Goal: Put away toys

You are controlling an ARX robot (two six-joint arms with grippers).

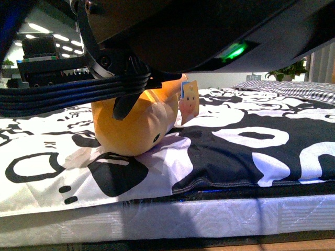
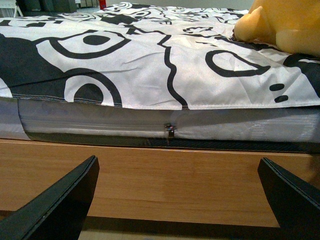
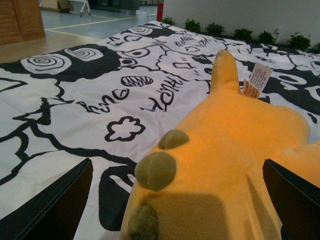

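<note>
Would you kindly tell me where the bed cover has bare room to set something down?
Bare: the wide stretch of cover right of the plush toy, up to the striped bedding, and the strip between toy and near edge. Crowded: at the toy, under the low arm.

fuzzy orange plush toy [image 3: 235, 130], matt printed cloth bedcover [image 1: 251, 141], smooth wood bed frame [image 2: 165, 180], paper tag [image 3: 257, 80]

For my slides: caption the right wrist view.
Open right jaws frame an orange plush toy on a patterned bedspread.
</note>
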